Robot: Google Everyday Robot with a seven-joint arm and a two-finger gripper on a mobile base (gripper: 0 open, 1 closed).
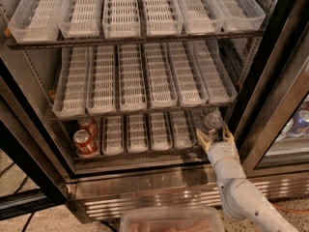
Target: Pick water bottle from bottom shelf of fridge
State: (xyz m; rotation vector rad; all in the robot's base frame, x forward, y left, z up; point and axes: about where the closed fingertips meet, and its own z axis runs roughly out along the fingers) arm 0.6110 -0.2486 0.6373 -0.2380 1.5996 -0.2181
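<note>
The fridge (159,187) stands open with three racks of white slotted trays. The water bottle (211,121), clear with a pale cap, stands in the rightmost lane of the bottom shelf (145,151). My gripper (214,134) reaches in from the lower right on a white arm. It is open, with one fingertip at each side just in front of the bottle's lower body. It does not hold the bottle.
Two red soda cans (85,140) stand in the leftmost lane of the bottom shelf. The dark door frame (270,100) is close to the right of my arm. A clear plastic bin (171,220) sits at the bottom edge. The middle rack (145,108) hangs low over the bottle.
</note>
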